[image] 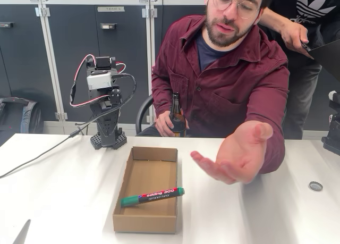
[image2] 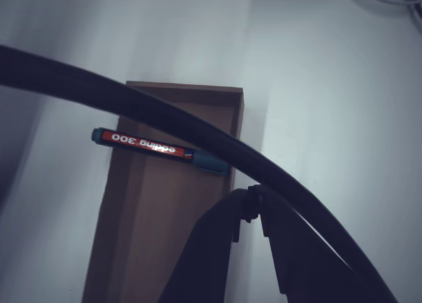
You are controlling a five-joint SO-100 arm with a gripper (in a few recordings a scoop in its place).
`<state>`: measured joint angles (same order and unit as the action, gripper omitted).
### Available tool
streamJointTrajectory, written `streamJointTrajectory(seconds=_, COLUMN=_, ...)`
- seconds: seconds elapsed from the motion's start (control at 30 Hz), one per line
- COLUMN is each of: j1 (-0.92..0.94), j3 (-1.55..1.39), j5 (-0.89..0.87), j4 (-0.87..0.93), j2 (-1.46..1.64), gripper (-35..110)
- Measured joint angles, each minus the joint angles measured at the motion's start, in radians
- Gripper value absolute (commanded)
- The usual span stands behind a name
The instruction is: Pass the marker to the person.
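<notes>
Pre-grasp: gripper (image2: 254, 207) jaws closed, empty; green marker (image: 152, 196) lies across cardboard box (image: 151, 172); person's open hand (image: 236, 156) waits. Next: open, descend.

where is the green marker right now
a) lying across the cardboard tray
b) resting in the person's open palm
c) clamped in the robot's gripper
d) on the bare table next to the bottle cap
a: the marker lies slanted across the near end of the shallow cardboard tray, its ends over the side walls, while the person's open hand is empty and the gripper is apart from it.
</notes>
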<state>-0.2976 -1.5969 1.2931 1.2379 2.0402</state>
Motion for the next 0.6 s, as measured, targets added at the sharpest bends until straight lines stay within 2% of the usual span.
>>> streamJointTrajectory(seconds=0.13, j1=0.066, j3=-0.046, j5=-0.351, j4=0.048, j2=0.002, gripper=-5)
streamJointTrajectory(seconds=0.33, j1=0.166, j3=-0.118, j5=-0.770, j4=0.149, j2=-0.046, gripper=-3)
streamJointTrajectory(seconds=0.43, j1=0.198, j3=-0.135, j5=-0.946, j4=0.204, j2=-0.094, gripper=-5)
streamJointTrajectory(seconds=0.6, j1=0.178, j3=-0.127, j5=-1.144, j4=0.262, j2=-0.170, gripper=-5)
